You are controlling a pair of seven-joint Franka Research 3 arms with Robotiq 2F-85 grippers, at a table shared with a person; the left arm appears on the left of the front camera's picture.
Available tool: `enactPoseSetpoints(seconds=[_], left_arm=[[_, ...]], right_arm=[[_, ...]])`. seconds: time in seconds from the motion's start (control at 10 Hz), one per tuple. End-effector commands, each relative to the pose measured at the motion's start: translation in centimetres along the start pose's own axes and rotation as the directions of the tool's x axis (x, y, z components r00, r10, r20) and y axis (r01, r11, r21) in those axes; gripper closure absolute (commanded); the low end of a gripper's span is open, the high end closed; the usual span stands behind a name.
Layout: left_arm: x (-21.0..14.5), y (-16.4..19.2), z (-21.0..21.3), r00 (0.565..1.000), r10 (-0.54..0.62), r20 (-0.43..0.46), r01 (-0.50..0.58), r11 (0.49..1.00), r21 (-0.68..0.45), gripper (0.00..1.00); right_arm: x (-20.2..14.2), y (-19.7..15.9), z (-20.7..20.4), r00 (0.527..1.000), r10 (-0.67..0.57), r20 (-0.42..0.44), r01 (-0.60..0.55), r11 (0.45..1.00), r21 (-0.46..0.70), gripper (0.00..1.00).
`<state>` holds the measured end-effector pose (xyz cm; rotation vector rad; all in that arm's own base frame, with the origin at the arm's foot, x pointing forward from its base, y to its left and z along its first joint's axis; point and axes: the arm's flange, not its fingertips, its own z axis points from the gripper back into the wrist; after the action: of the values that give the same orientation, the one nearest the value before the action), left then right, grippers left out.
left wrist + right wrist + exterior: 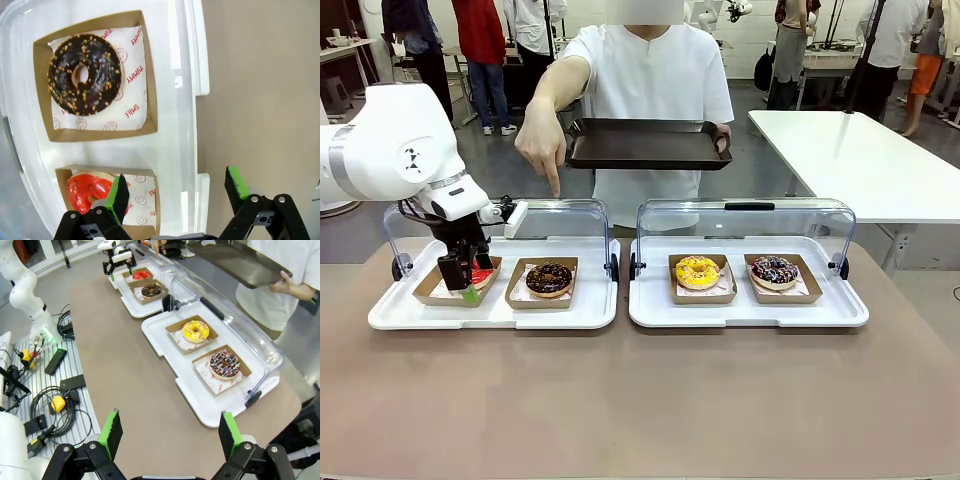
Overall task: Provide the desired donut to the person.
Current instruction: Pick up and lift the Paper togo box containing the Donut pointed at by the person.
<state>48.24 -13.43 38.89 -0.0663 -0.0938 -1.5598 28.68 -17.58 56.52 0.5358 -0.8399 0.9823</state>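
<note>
The person (pixel 650 80) holds a dark serving tray (pixel 645 143) in one hand. The other hand (pixel 542 148) points a finger down over the left white tray (pixel 490 312), above the chocolate donut (pixel 550 278) (pixel 84 75) with nut bits. My left gripper (pixel 468 283) (pixel 177 187) hangs open over the neighbouring box with the red donut (pixel 87 189) (pixel 483 276). One finger is above that box and the other is past the tray's edge. My right gripper (pixel 170 427) is open and empty, high above the table's end.
The right white tray (pixel 750 312) holds a yellow donut (pixel 697 271) (pixel 195 331) and a dark sprinkled donut (pixel 775 270) (pixel 224 364) in cardboard boxes. Both trays' clear lids (pixel 745 215) stand raised at the back. Cables and boxes (pixel 55 400) lie beside the table.
</note>
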Motion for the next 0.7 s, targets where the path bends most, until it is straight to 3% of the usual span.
enactPoseSetpoints(seconds=[0.0, 0.6], left_arm=[[1.8, -0.3, -0.2, 0.999, -0.044, -0.025, 0.045, 0.998, 0.032, 0.0], [4.0, 0.7, -3.0, 0.993, -0.088, -0.079, 0.093, 0.993, 0.066, 0.0]], right_arm=[[0.0, -0.1, 0.0, 1.0, 0.012, 0.02, -0.012, 1.0, 0.004, 0.0], [0.0, -0.1, 0.0, 1.0, 0.012, 0.02, -0.012, 1.0, 0.004, 0.0]])
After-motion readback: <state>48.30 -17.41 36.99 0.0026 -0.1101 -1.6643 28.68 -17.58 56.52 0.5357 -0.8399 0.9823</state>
